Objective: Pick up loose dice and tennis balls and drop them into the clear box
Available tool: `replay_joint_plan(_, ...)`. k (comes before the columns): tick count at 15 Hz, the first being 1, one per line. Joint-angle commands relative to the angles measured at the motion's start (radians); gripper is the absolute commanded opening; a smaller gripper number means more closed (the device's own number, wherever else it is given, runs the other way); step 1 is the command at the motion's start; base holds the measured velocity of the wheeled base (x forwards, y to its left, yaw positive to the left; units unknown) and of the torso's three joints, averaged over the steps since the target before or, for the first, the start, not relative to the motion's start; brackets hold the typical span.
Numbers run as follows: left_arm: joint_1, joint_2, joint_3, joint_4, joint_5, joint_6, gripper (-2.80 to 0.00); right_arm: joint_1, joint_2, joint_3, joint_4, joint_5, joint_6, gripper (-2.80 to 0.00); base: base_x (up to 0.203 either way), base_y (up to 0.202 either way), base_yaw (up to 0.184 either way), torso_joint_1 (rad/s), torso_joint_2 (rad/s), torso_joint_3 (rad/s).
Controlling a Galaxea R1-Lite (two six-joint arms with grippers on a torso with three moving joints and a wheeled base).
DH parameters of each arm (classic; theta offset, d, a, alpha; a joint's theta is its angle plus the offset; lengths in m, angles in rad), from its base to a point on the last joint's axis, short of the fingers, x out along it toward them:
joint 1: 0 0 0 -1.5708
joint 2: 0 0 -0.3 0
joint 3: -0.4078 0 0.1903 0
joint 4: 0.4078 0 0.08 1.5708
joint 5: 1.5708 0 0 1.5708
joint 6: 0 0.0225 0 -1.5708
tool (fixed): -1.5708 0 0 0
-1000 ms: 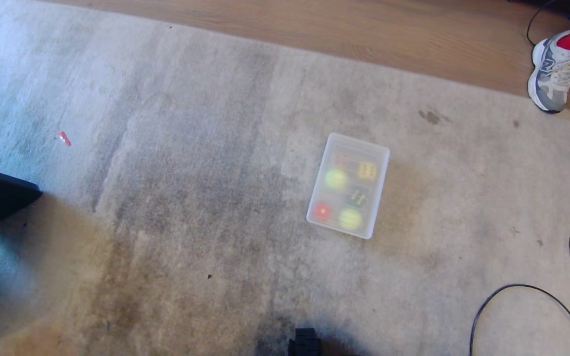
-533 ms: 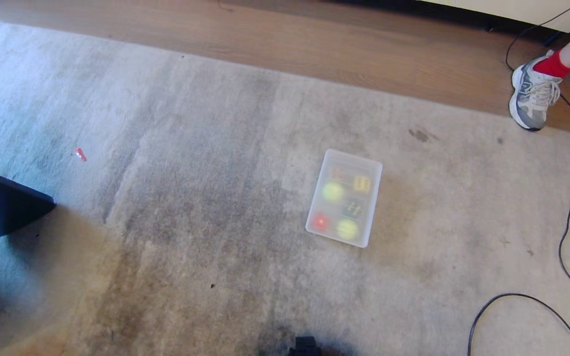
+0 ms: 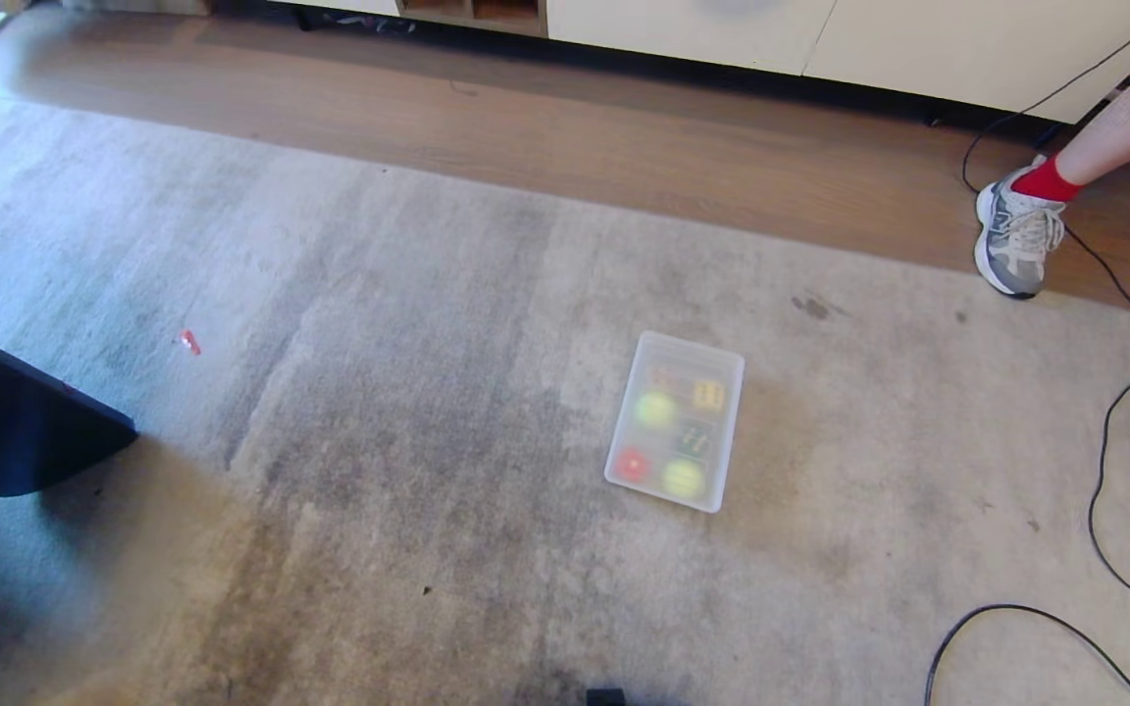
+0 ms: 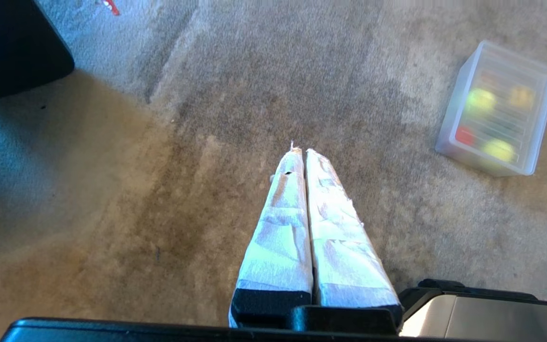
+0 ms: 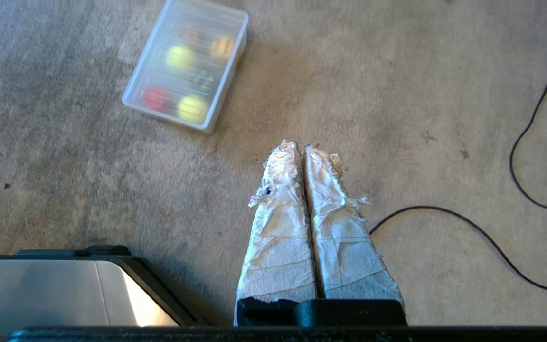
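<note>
The clear box (image 3: 693,348) lies on the carpet right of the middle. Blurred through its ribbed clear top I see two tennis balls (image 3: 654,409) (image 3: 683,478) and the dice: red (image 3: 633,464), yellow (image 3: 709,394), dark green (image 3: 694,437) and a pale one (image 3: 665,377). No loose dice or balls show on the carpet. My left gripper (image 4: 300,151) hangs shut and empty over bare carpet, the box (image 4: 449,123) well off to one side. My right gripper (image 5: 299,144) is also shut and empty, with the box (image 5: 133,92) apart from it. Neither arm shows in the head view.
A person's leg with a grey shoe and red sock (image 3: 1016,240) stands on the wooden floor at the far right. Black cables (image 3: 1104,461) trail over the carpet's right side. Dark furniture (image 3: 16,441) stands at the left, a small red scrap (image 3: 189,341) near it. Pale cabinets (image 3: 820,39) line the back.
The head view has swung upward: the whole scene slid down the picture and shrank, with the wooden floor and cabinets coming into sight. The box and its contents stayed put.
</note>
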Motion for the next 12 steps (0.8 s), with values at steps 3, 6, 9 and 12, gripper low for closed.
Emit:
replay_joint_plan(3, 0.0, 0.0, 0.0, 0.0, -0.001, 0.001, -2.8, 0.0, 0.001, 0.0, 0.0, 0.0, 0.0, -2.8, 0.0, 0.0, 0.0, 0.003, 0.0, 0.206)
replay_joint_plan(6, 0.0, 0.0, 0.0, 0.0, 0.001, -0.004, -2.8, 0.0, 0.001, 0.0, 0.001, 0.0, 0.0, -2.8, 0.0, 0.0, 0.0, 0.003, 0.0, 0.2)
replay_joint_plan(9, 0.0, 0.0, 0.0, 0.0, 0.001, -0.004, -2.8, 0.0, 0.001, 0.0, 0.0, 0.0, 0.0, -2.8, 0.0, 0.0, 0.0, 0.003, 0.0, 0.201)
replay_joint_plan(12, 0.0, 0.0, 0.0, 0.001, 0.001, -0.006, -2.8, 0.0, 0.001, 0.0, 0.0, 0.0, 0.0, -2.8, 0.0, 0.0, 0.0, 0.001, 0.0, 0.201)
